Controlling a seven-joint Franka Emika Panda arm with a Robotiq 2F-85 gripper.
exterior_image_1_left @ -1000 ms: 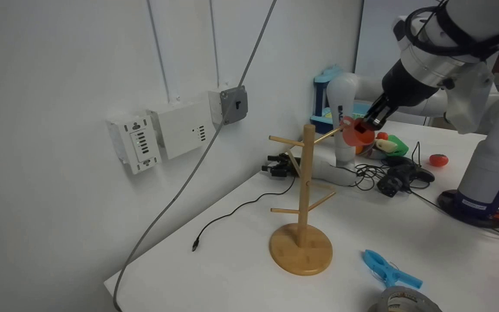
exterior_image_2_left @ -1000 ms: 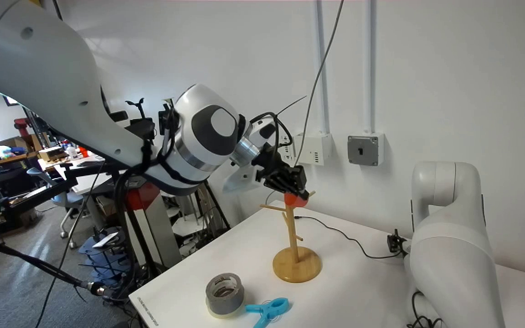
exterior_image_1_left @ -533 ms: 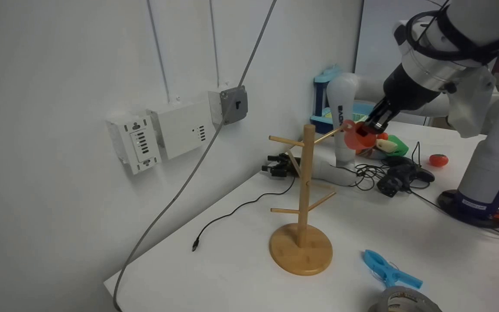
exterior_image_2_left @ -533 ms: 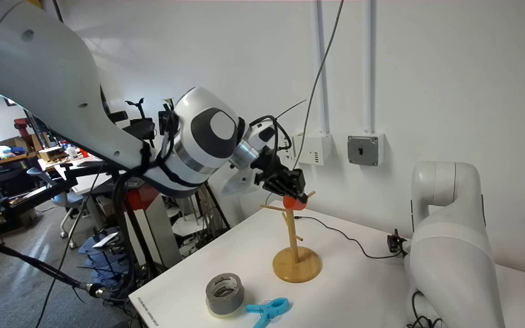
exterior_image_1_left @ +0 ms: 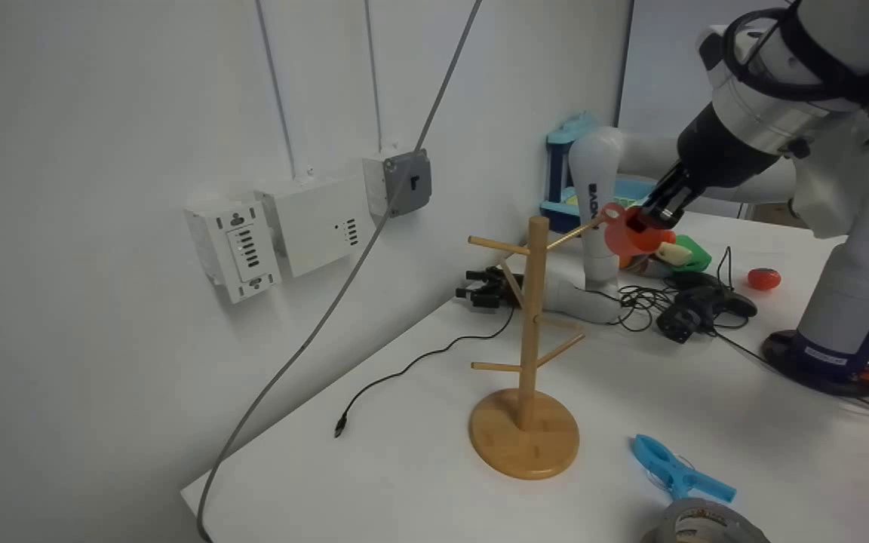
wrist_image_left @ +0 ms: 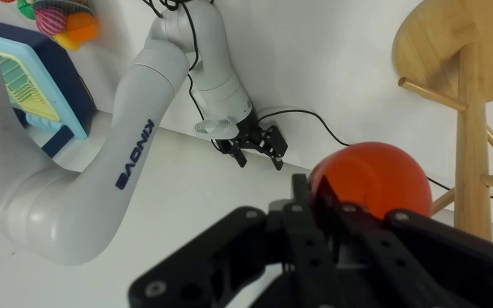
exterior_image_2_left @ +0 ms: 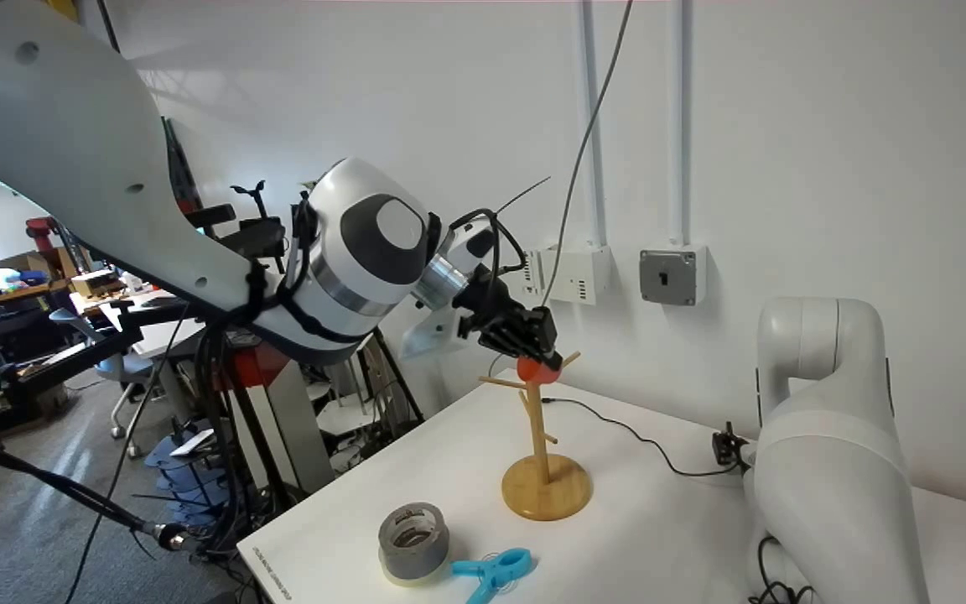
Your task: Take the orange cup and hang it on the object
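1. Since half a second ago, the fingers and the orange cup have shifted slightly outward, away from the mug tree, which stands where it did, upright on the desk.
2. Grip: the fingers are narrow, pinching the cup's wall and holding it in the air level with the upper peg. Its handle loop sits right at that peg's end; around the tip or merely in front of it, I cannot tell.
3. Dropped cup: if the loop is not over the peg, letting go now would send the cup down to the desk, perhaps toward the blue clamp or the tape roll.
4. Lost catch: even if threaded, the loop seems barely past the tip; more outward travel would probably pull it free.
5. Twisted cup: should the loop's edge strike the peg end, the cup may turn in the pinch, since only its wall is held, and the loop would then point elsewhere.
6. Tipped stand: a hard push this high has long leverage over the round base, and nothing visible fixes it down.
7. Snag on release: in the wrist view one finger shows dark against the cup, inside or behind it being unclear. If inside, backing off before spreading could drag the cup away.
8. Early release: the cup and fingers partly hide the peg in the wrist view, so depth is easily misjudged.
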